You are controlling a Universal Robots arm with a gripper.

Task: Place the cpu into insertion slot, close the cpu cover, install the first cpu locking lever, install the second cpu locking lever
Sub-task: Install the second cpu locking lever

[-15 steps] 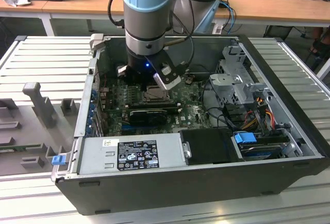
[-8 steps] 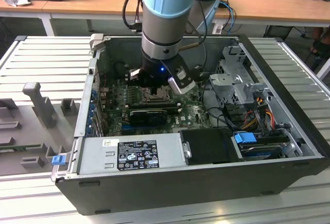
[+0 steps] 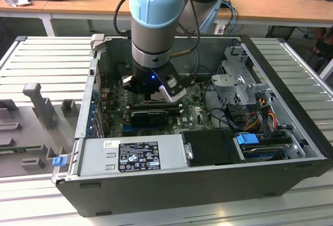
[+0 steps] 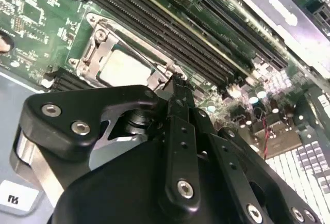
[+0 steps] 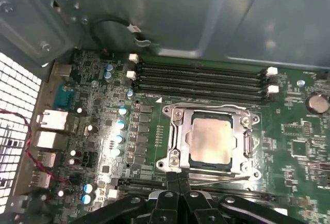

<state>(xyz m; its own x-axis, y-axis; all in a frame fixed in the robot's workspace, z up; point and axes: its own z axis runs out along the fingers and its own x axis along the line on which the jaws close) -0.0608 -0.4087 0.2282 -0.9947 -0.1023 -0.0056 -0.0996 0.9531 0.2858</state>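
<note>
The cpu (image 5: 210,140) sits in the slot (image 5: 178,154) with the cover (image 5: 246,142) down over it. The gripper (image 5: 178,178) hovers at the socket's edge, fingers pressed together, holding nothing. Judging by this, a lever (image 5: 227,179) step is in hand, calling for a careful push sideways under its catch

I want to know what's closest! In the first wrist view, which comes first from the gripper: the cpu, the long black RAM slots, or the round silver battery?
1. The cpu, in its socket just beyond the gripper.
2. The RAM slots, behind the socket.
3. The round battery, off at the board's edge.
</note>
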